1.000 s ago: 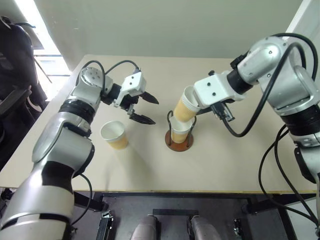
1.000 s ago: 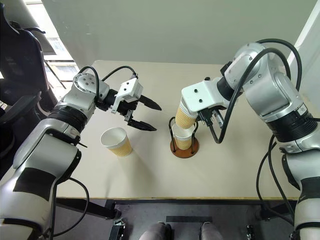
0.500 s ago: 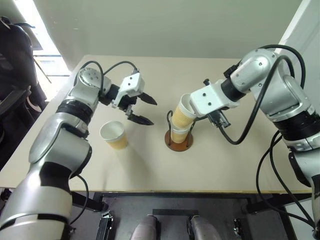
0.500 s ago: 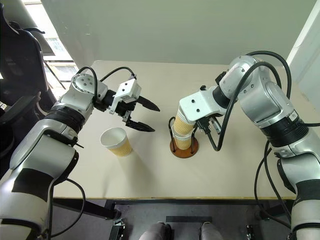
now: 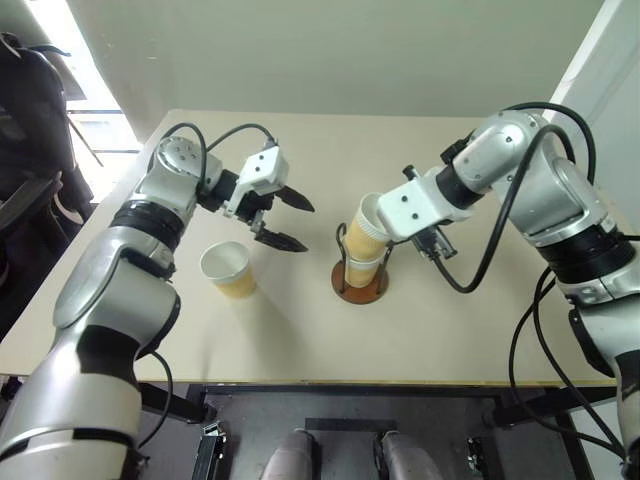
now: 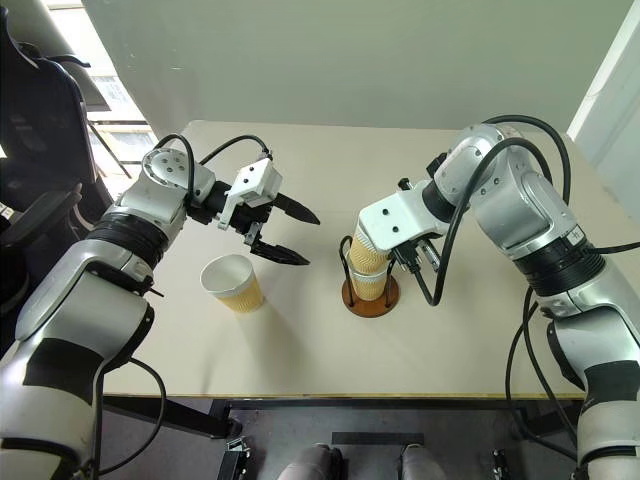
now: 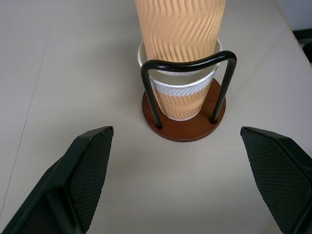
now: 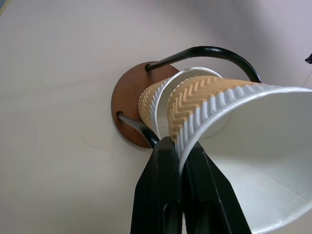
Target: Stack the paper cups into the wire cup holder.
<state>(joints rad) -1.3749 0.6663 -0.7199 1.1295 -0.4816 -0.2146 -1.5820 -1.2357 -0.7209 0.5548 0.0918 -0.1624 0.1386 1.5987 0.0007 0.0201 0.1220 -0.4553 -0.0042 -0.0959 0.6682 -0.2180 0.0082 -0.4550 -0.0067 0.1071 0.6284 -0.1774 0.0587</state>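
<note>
The wire cup holder (image 5: 349, 293), a brown disc with dark wire loops, stands mid-table with one paper cup (image 5: 361, 271) upright in it. A second paper cup (image 5: 360, 230) leans toward my right arm, its lower end inside the seated cup. My right gripper (image 8: 178, 146) is shut on this cup's white rim, one finger inside and one outside. A third paper cup (image 5: 229, 270) stands alone to the holder's left, mouth up. My left gripper (image 5: 308, 227) hovers open and empty above the table between the loose cup and the holder, pointing at the holder (image 7: 184, 122).
The beige table (image 5: 450, 330) has bare surface on all sides of the holder, and its front edge runs close below. A black cable (image 5: 470, 282) loops down from my right arm near the holder. A dark chair (image 5: 30, 150) stands off the table's left side.
My right gripper has lowered the held cup, so its base sits deeper in the holder's cup. The left gripper and loose cup have not moved.
</note>
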